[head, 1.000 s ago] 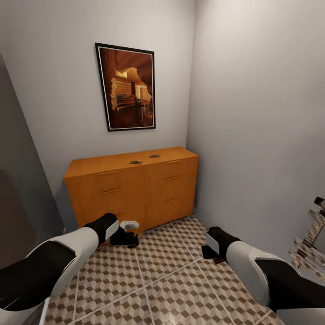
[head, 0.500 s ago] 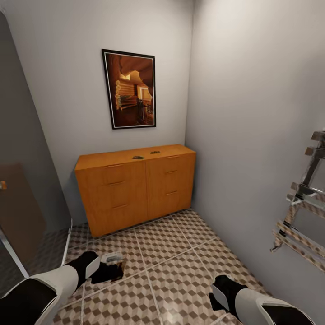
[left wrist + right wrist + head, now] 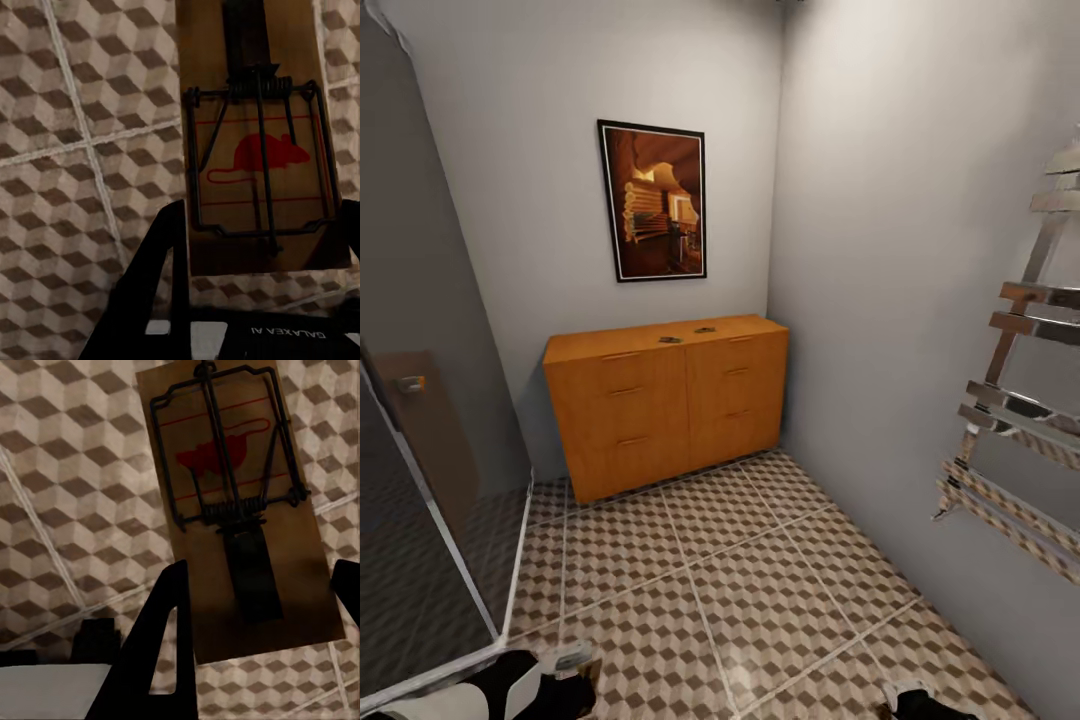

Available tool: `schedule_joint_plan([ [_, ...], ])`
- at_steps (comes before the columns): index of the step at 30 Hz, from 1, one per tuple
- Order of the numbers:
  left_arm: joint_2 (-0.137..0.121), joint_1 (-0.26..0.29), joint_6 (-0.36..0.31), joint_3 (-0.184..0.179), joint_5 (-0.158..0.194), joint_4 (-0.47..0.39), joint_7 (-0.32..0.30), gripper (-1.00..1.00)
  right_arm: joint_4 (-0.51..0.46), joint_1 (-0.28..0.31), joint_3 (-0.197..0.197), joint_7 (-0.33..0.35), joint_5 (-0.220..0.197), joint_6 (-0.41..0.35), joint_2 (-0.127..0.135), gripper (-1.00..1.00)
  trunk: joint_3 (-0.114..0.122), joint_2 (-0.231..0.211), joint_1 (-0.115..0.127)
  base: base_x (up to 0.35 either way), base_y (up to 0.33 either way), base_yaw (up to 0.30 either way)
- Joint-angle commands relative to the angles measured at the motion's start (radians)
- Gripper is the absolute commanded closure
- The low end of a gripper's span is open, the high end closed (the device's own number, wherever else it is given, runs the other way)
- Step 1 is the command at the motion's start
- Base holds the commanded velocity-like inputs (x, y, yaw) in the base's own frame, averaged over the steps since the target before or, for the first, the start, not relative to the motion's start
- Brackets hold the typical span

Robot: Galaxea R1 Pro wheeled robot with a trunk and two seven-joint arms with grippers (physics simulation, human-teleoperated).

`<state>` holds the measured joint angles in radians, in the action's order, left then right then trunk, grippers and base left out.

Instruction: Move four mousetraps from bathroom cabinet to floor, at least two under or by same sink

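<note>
Left end effector clamps a flat wooden mousetrap | right end effector grips another | both over cube-patterned floor tiles for placement | I see two remaining traps atop the orange-brown cabinet.

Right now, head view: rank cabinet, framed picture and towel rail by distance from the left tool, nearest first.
From the left tool, at the bottom left corner:
1. the cabinet, straight ahead against the back wall.
2. the towel rail, on the right-hand wall.
3. the framed picture, on the wall above the cabinet.
</note>
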<state>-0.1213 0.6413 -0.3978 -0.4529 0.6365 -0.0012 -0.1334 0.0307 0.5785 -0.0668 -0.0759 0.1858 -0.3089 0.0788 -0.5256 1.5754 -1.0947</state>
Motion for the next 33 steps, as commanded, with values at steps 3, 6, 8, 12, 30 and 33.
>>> schedule_joint_plan([
  [3,-0.007,-0.034,0.013,-0.005,0.014,0.0,0.031,1.0,0.002,-0.03,-0.008,-0.001,0.008,0.008,0.012,1.0,-0.001,0.001,0.001,-0.347,0.0,0.0],
  [6,-0.011,-0.073,0.044,-0.004,0.04,0.0,0.056,1.0,0.003,-0.059,-0.011,0.0,0.002,0.014,0.017,1.0,-0.001,0.001,0.001,-0.347,0.0,0.0],
  [8,-0.014,-0.094,0.069,-0.005,0.077,0.0,0.064,1.0,0.003,-0.085,-0.013,0.001,-0.006,0.021,0.018,1.0,-0.001,0.001,0.001,-0.347,0.0,0.0],
  [12,-0.014,-0.109,0.083,-0.006,0.107,0.0,0.068,1.0,0.003,-0.114,-0.013,0.002,-0.029,0.062,0.017,1.0,-0.001,0.001,0.001,-0.348,0.0,0.0],
  [30,-0.003,-0.173,0.094,-0.006,0.115,-0.005,0.069,1.0,0.003,-0.182,-0.013,0.003,-0.045,0.185,0.009,1.0,0.003,0.001,0.001,-0.153,0.0,-0.1],
  [33,-0.004,-0.173,0.092,-0.004,0.116,-0.007,0.069,1.0,0.003,-0.183,-0.013,0.004,-0.045,0.191,0.008,1.0,0.003,0.001,0.001,0.0,0.0,-0.193],
])
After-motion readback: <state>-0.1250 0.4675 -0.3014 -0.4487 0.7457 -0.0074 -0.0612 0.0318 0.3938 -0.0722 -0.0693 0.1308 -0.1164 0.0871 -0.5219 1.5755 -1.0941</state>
